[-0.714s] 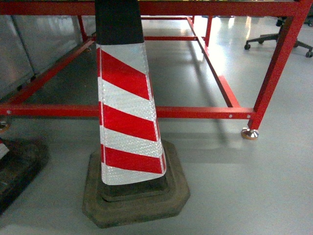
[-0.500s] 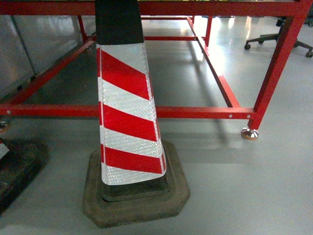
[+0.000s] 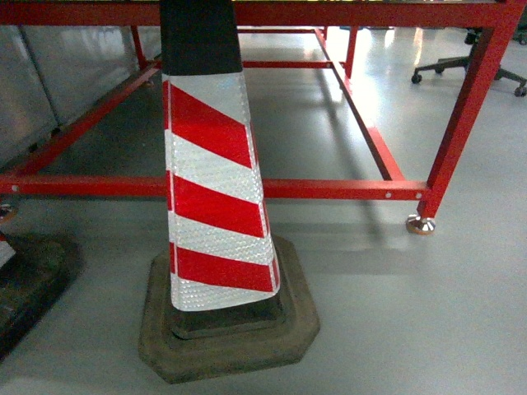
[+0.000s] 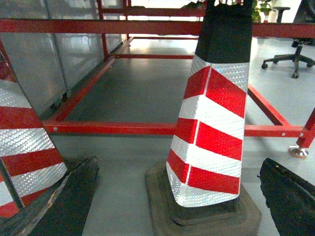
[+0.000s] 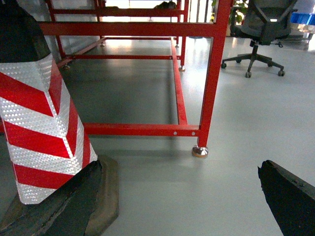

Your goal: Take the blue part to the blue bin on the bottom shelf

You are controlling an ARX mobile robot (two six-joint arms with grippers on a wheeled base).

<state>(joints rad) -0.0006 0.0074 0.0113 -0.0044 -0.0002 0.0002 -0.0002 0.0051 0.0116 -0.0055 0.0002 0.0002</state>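
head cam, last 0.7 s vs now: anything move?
No. The dark rubber base at the left edge sits where it was in the head view, and the small metal foot above it too. Nothing was taken hold of or let go. The red-and-white striped traffic cone, red steel frame and grey floor look unchanged.
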